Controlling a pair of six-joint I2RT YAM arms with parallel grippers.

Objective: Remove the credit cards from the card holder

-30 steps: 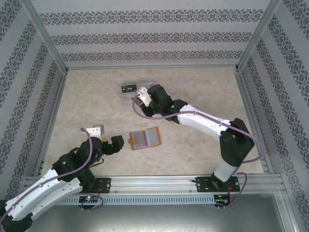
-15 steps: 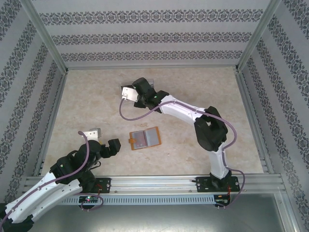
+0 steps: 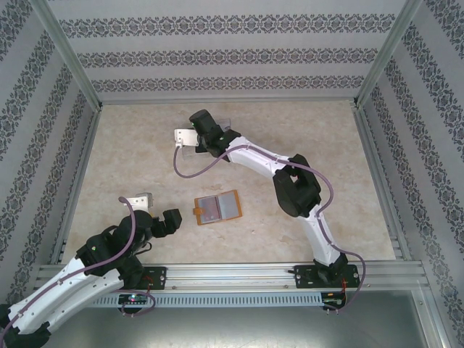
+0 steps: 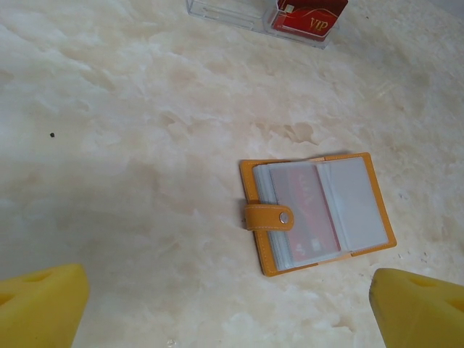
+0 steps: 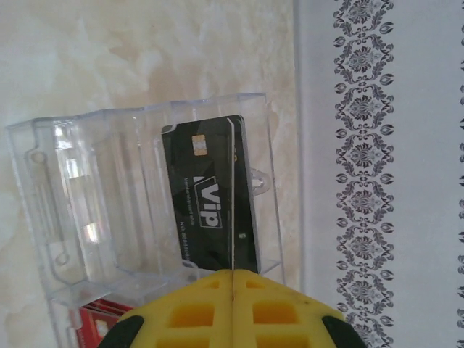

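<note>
Card holder lies open on the tabletop at one o'clock of our wide-spread left pincer; our right pincer is pinched together above a clear stand

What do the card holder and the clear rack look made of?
Card holder: orange leather or leatherette, matte, with a shiny, likely metal snap and translucent plastic sleeves inside. Rack: clear rigid plastic, probably acrylic, glossy with glints.
</note>
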